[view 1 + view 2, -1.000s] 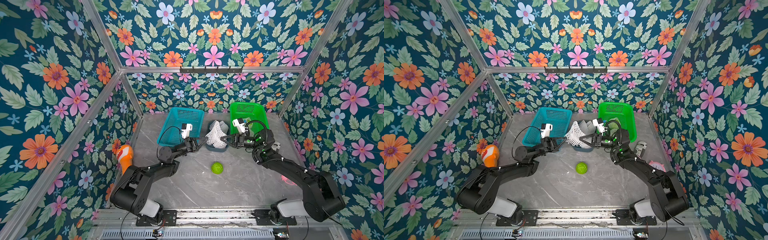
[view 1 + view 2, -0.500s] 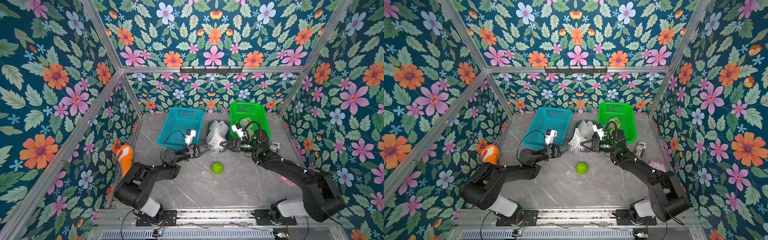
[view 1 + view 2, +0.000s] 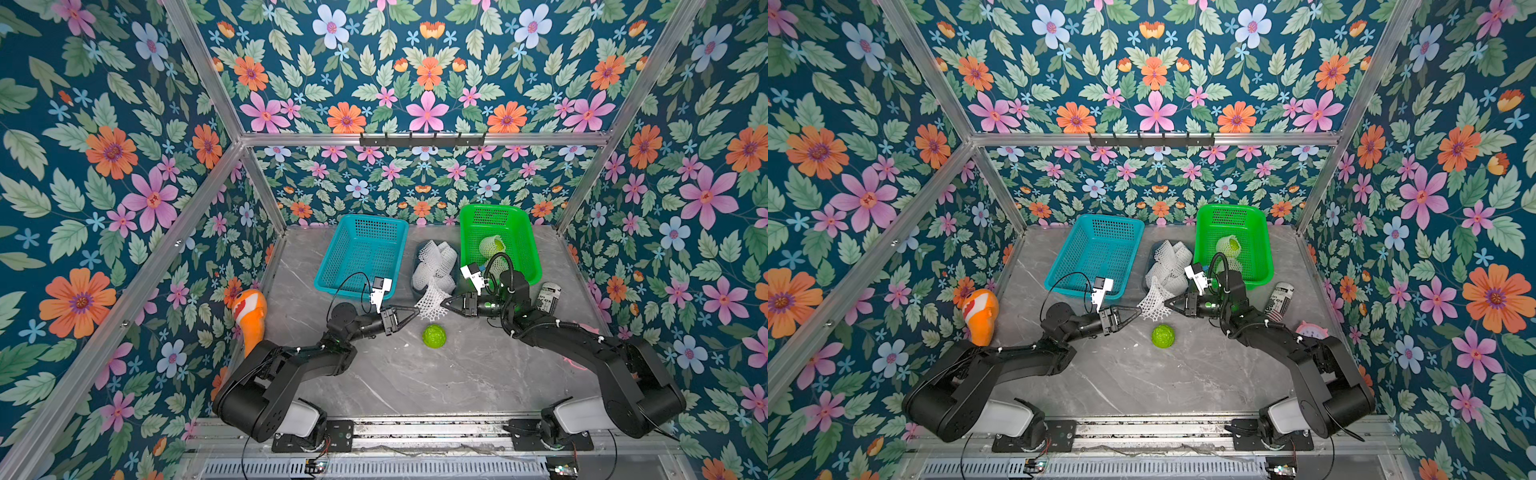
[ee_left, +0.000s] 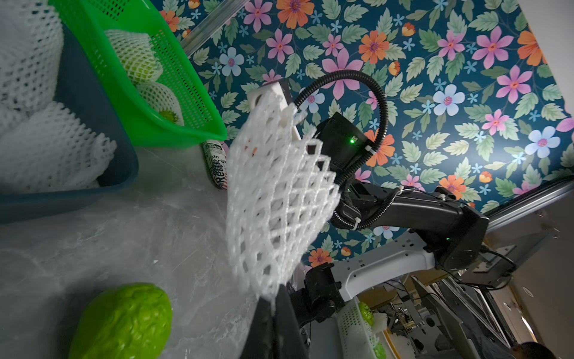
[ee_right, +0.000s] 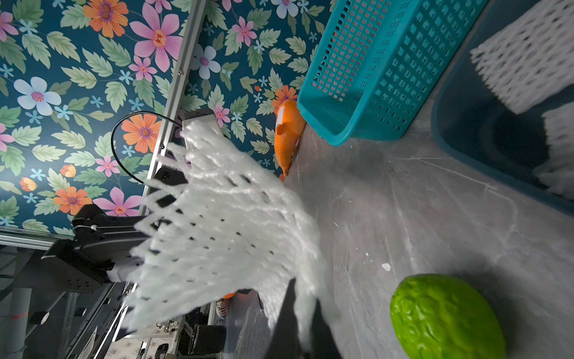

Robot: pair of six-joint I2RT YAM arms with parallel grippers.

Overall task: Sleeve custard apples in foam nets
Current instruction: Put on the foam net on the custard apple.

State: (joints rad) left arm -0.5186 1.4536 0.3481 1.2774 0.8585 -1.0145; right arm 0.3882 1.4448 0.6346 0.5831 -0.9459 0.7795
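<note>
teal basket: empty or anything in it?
Empty. In a top view the teal basket shows only bare mesh floor; netted custard apples sit in the green basket.

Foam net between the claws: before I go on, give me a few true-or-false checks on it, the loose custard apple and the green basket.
1. The left claw and the right claw are both shut on one foam net. True.
2. The green basket holds netted fruit. True.
3. The bare custard apple lies in the green basket. False: it lies on the table, on the robot's side of the held net.
4. The held net already wraps that custard apple. False: the net hangs empty, apart from it.
</note>
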